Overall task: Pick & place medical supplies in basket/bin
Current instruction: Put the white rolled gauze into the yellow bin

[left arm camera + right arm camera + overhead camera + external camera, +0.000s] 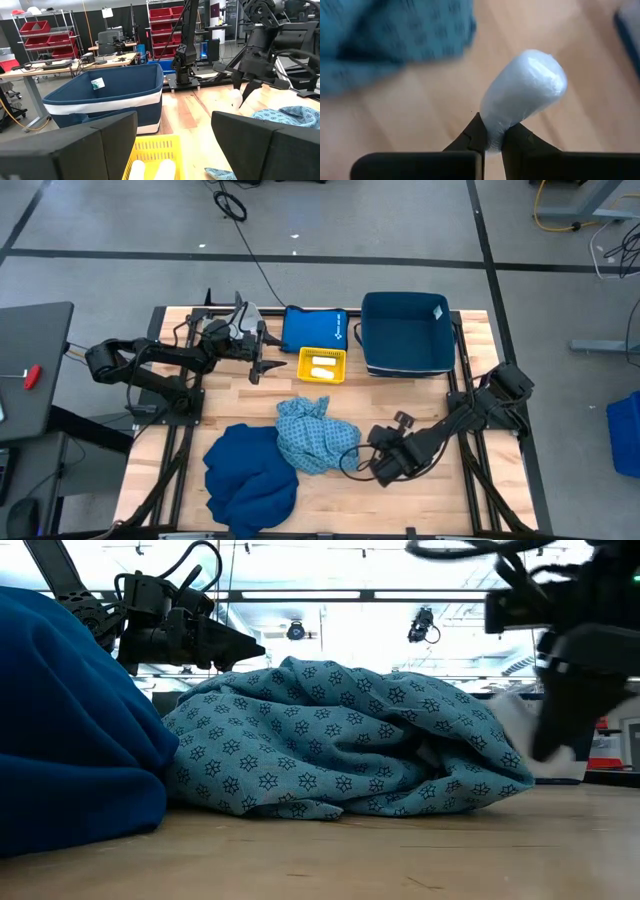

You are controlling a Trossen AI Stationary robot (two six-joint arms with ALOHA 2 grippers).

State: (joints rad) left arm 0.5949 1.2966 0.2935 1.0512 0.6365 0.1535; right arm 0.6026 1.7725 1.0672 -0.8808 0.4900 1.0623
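My left pincer (258,366) hung with its fingers parted and nothing between them, over the back part of the table (420,500). Just beyond its tips, to the right, sat the little yellow basket (322,364) with two white rolls (324,365) lying in it. Behind that basket lay the flat blue pouch (311,327), and farther right of it the big navy bin (408,333) with its white band, a small label showing on its inner wall. In my left wrist view the bin stood straight ahead past my two dark fingers (95,150), the yellow basket just below them.

Toward the front edge, well in front of my left pincer, lay the dark-blue cloth (248,475), heaped up. Touching its right side was the patterned light-blue cloth (314,433), crumpled into a mound; from table height it filled the middle of the view (340,745).

Just right of that patterned cloth was my right pincer (383,463), low over the wood and clenched on a white wrapped roll (522,97). The roll stuck out past my fingertips (476,134), pinched by one end, tilted, with the bare tabletop under it and the patterned cloth close beside it. Whether the roll's free end touched the wood I could not tell; the wrist picture was too soft there. From table height a pale shape (520,725) showed beside my dark fingers, probably the same roll.
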